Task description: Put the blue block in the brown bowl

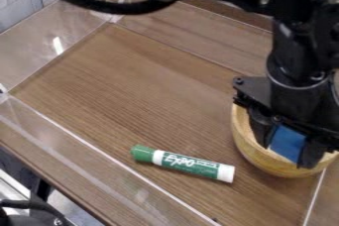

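And here we are at the right side of the wooden table, where the black gripper [281, 131] reaches down over the brown bowl [275, 159], its fingertips at the bowl's opening. The jaws are clenched on the blue block [287, 143], which sits between the fingertips, within the outline of the bowl! Whether the block touches the bowl's bottom, I cannot tell from this view; the gripper hides part of it, and a good share of the bowl's far rim too.

The bowl, round and light brown, stands near the table's right edge, its near wall in plain sight below the fingers. Just beside it, towards the table's near edge, lies the green-and-white marker [183, 164], on its side, apart from the bowl, the green end pointing away from it (EXPO, says the lettering, for anyone reading along at home).

Up above, a thick black cable [93, 5] swoops across from the table's far left corner to the arm, and clear panels [99, 161] line the near edge and the left edge of the wooden table [126, 86], a bright glint showing on the left one.
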